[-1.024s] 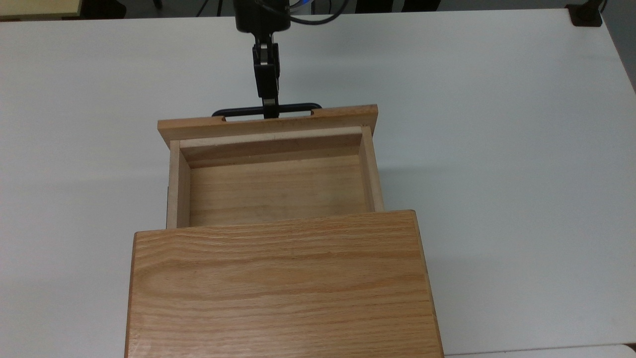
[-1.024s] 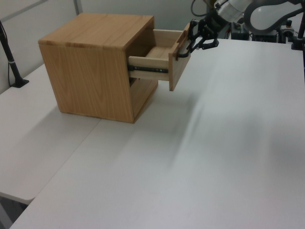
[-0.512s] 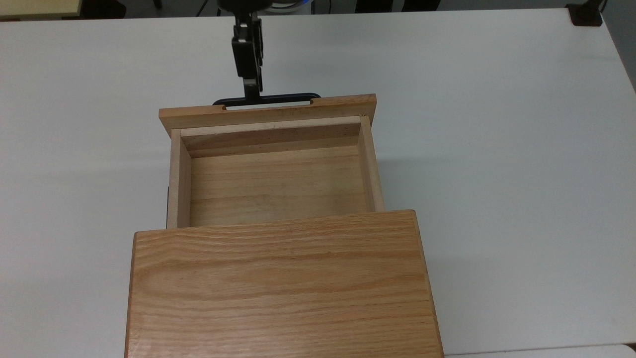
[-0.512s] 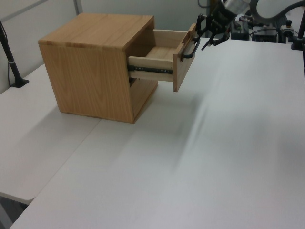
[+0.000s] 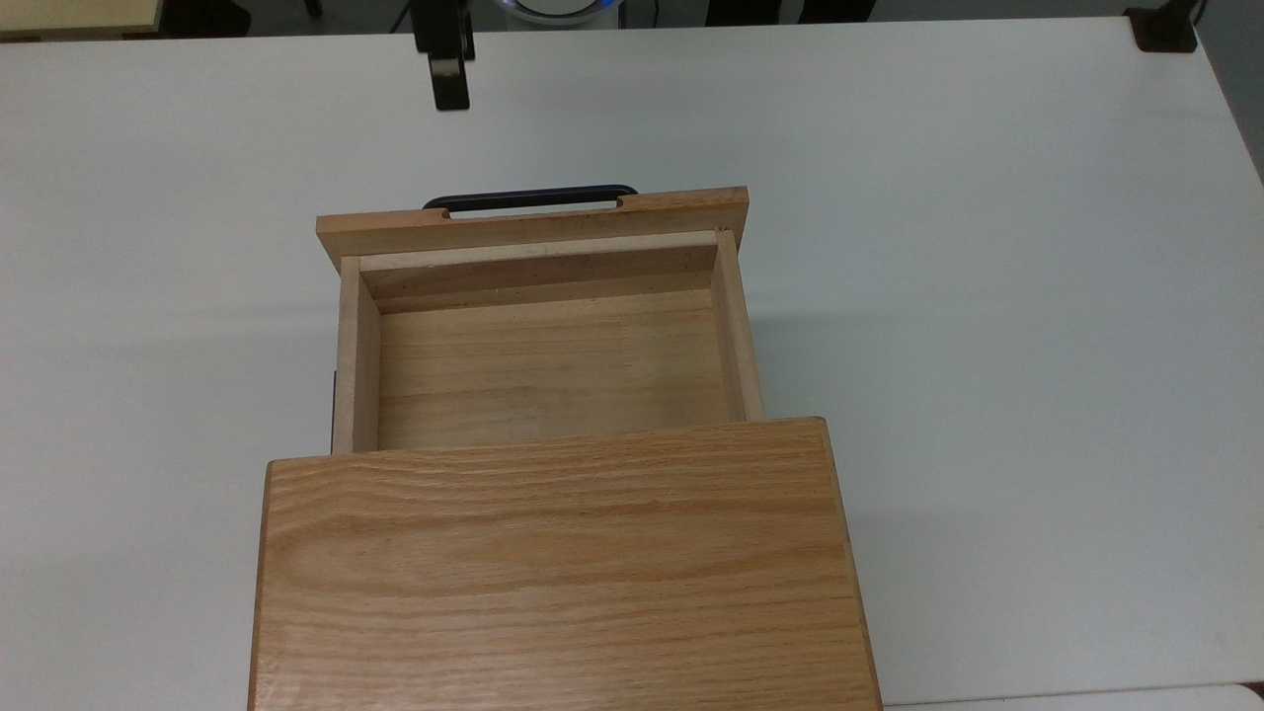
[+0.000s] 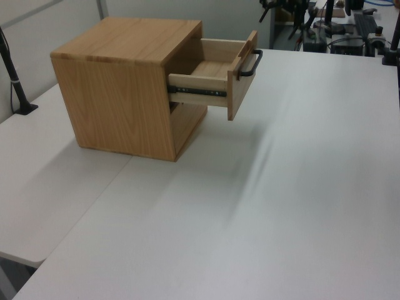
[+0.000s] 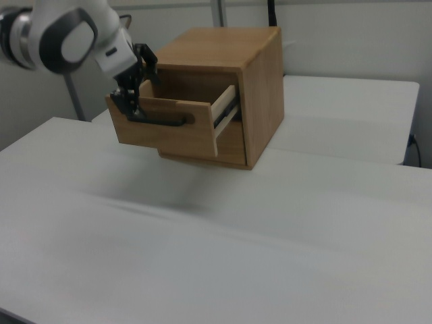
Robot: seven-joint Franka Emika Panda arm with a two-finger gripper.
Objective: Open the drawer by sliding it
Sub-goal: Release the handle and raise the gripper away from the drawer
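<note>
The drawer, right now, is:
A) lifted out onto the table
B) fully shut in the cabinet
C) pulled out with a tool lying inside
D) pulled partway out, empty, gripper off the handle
D: the drawer juts from the cabinet, its floor bare; the gripper sits apart from the handle.

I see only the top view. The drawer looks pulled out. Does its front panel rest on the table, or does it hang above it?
Observer: In the left view the drawer hangs above the table; its front panel does not touch it.
Operator: What carries it, then?
Observer: A dark slide rail on the drawer's side runs into the cabinet.
Operator: How high does the handle sit?
Observer: In the right view the handle lies on the panel's upper half.
</note>
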